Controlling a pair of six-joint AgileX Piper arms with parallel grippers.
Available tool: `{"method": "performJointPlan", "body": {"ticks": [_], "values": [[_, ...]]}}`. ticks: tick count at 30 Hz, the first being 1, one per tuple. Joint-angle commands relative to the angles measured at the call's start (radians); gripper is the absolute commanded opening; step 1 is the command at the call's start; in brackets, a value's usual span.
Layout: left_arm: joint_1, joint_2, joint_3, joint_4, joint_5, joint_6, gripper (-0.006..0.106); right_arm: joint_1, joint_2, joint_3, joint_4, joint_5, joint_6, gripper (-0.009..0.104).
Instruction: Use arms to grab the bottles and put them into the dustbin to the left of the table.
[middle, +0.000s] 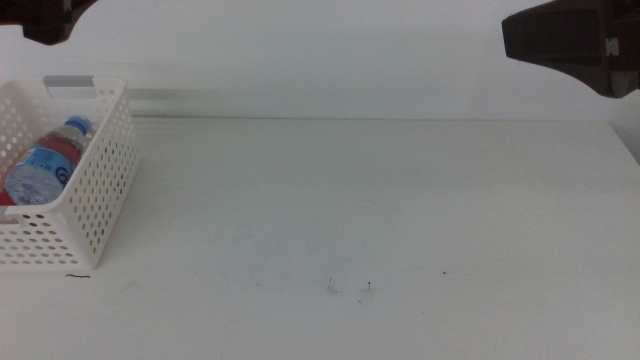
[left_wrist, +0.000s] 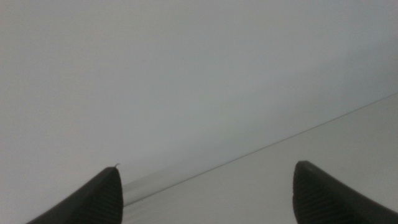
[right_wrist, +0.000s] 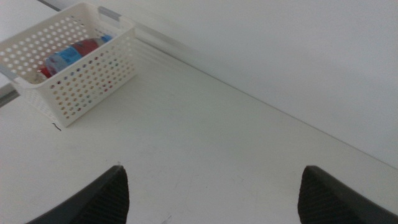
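Note:
The white perforated dustbin (middle: 100, 190) stands at the table's (middle: 380, 200) left edge. Inside it lies a clear blue-labelled water bottle (middle: 45, 160), with something red (middle: 5, 198) beside it that I cannot make out. The right wrist view shows the same dustbin (right_wrist: 93, 81), the bottle (right_wrist: 71, 53) and a red patch (right_wrist: 46, 67). My left arm (middle: 55, 18) hangs high at the back left, above the dustbin. Its gripper (left_wrist: 208, 186) is open and faces the wall, holding nothing. My right arm (middle: 575, 40) is raised at the back right, and its gripper (right_wrist: 211, 186) is open and empty.
The tabletop is plain white with a few small dark specks (middle: 369, 287) near the front. A pale wall runs behind the table's far edge. The table's right edge shows at the far right of the middle view.

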Motion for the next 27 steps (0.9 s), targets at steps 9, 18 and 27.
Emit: {"method": "performJointPlan", "body": {"ticks": [9, 18, 27], "values": [[0.000, 0.023, -0.038, 0.000, -0.004, -0.011, 0.094, -0.181, -0.034, 0.152, 0.082, -0.311, 0.000, 0.091], [0.000, 0.023, -0.038, 0.000, -0.004, -0.011, 0.094, -0.525, -0.292, 0.589, 0.094, -0.508, 0.000, 0.091], [0.000, 0.023, -0.038, 0.000, -0.004, -0.011, 0.094, -0.623, -0.783, 1.111, 0.089, -0.525, 0.000, 0.091]]}}
